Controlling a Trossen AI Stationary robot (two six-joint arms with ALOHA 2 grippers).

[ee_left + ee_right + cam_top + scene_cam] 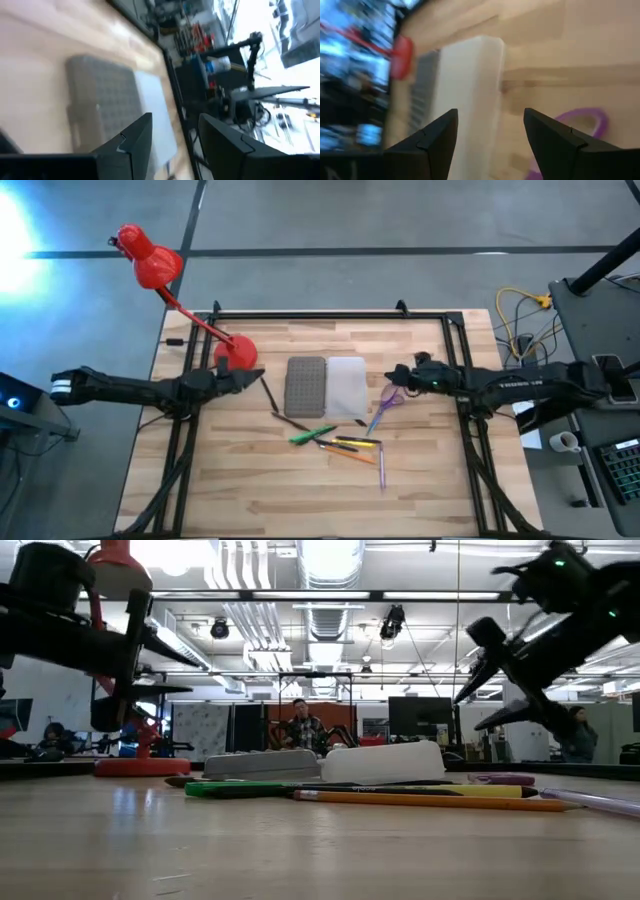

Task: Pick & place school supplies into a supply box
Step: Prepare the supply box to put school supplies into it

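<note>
The supply box lies opened flat at mid table, its grey ribbed half (305, 386) beside its whitish half (347, 388); both also show in the left wrist view (100, 95) and the right wrist view (470, 85). Purple-handled scissors (388, 402) lie to the right of the whitish half. Green, yellow, orange, dark brown and purple pens and pencils (340, 442) lie on the wood near of the box. My left gripper (255, 374) hovers open, left of the grey half. My right gripper (393, 372) hovers open above the scissors' handles (585, 120).
A red desk lamp stands with its base (234, 352) at the table's far left, just behind my left gripper, its head (148, 260) hanging past the far left corner. A black frame (330, 313) runs along the table's far edge. Bare wood lies toward the near edge.
</note>
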